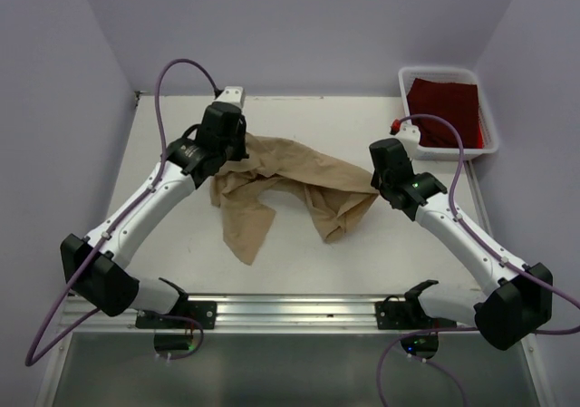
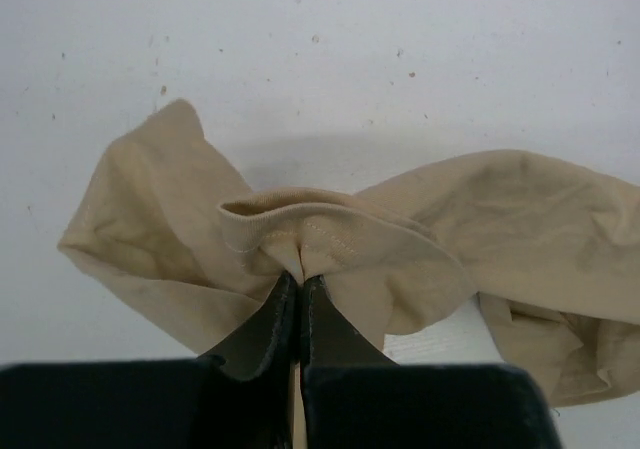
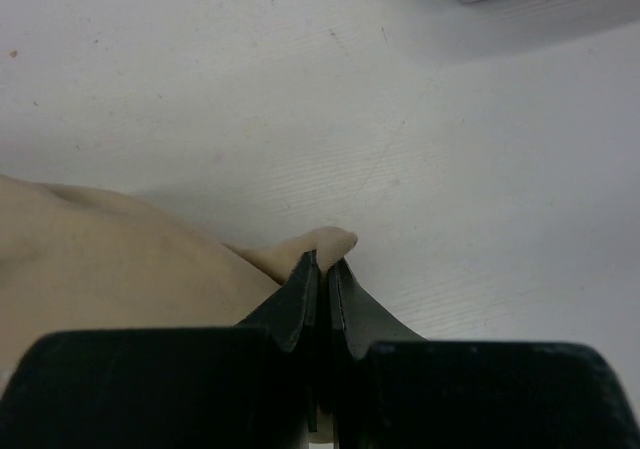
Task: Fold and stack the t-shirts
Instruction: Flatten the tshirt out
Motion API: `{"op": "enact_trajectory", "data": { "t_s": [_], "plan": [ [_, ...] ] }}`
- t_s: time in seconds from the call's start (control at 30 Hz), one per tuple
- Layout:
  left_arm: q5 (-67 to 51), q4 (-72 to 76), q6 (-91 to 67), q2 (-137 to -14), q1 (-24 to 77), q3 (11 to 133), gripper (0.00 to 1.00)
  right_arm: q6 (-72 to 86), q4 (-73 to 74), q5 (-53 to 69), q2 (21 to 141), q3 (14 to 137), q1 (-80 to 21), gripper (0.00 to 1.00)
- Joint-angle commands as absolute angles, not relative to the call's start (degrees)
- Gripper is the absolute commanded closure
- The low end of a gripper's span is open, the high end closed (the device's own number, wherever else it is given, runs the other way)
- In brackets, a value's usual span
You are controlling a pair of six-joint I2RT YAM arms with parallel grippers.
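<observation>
I have my left claw (image 2: pixel 300 281) clamped on a stitched edge of the crumpled tan cloth t-shirt (image 1: pixel 304 175). My right claw (image 3: pixel 322 264) pinches its opposite end.

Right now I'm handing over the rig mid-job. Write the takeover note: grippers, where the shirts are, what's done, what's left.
Left gripper: shut on a stitched edge of the tan t-shirt.
Right gripper: shut on the same shirt's opposite edge.
Tan t-shirt: bunched and twisted held up between the arms, not flat.
Dark red t-shirt: in the white bin at the far right corner; I cannot tell if it is folded.
Done: both grips taken.
Left: spread the tan shirt flat, fold it, then stack the shirts.
</observation>
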State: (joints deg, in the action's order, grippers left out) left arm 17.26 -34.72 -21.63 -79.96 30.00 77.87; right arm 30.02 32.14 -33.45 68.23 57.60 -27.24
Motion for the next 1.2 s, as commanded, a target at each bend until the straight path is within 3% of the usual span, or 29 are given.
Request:
{"op": "enact_trajectory", "data": {
  "t_s": [0.0, 0.17, 0.43, 0.53, 0.57, 0.6, 0.63, 0.67, 0.73, 1.0, 1.17],
  "plan": [
    [14.4, -39.6, -20.6, -80.0, 29.6, 78.8, 1.00, 31.0, 30.6, -33.9, 68.2, 57.7, -27.1, 1.00],
    [12.0, -38.9, -23.3, -74.8, 32.9, 68.5, 1.00, 30.7, 30.7, -34.8, 67.5, 56.9, -27.0, 1.00],
    [9.9, -36.5, -35.4, -70.8, 48.0, 49.8, 0.98, 31.3, 30.4, -34.2, 68.6, 56.3, -27.0, 1.00],
    [10.7, -35.2, -37.8, -69.2, 49.9, 46.2, 0.68, 31.5, 30.5, -33.5, 69.3, 56.3, -27.1, 0.94],
    [11.9, -35.2, -38.1, -68.5, 50.0, 45.9, 0.50, 31.5, 30.5, -33.3, 69.4, 56.6, -27.0, 0.81],
    [12.7, -35.4, -38.7, -67.7, 50.0, 45.8, 0.40, 31.5, 30.6, -33.0, 69.9, 56.7, -27.1, 0.76],
    [13.6, -35.8, -38.8, -66.0, 50.1, 46.2, 0.20, 31.5, 30.7, -32.9, 70.0, 56.9, -27.0, 0.72],
    [15.6, -36.6, -38.8, -65.1, 50.0, 46.6, 0.13, 31.5, 30.8, -32.8, 70.2, 57.0, -27.1, 0.66],
    [17.5, -37.2, -38.0, -63.0, 50.0, 48.2, 0.02, 31.5, 30.8, -32.6, 70.2, 57.1, -27.0, 0.63],
    [16.4, -36.5, -29.3, -70.7, 50.0, 54.1, 0.01, 31.7, 30.8, -32.3, 70.0, 56.9, -27.1, 0.63],
    [14.0, -32.8, -27.0, -78.3, 50.0, 54.8, 0.12, 31.5, 30.9, -32.2, 70.0, 56.9, -27.1, 0.64]
  ]
}}
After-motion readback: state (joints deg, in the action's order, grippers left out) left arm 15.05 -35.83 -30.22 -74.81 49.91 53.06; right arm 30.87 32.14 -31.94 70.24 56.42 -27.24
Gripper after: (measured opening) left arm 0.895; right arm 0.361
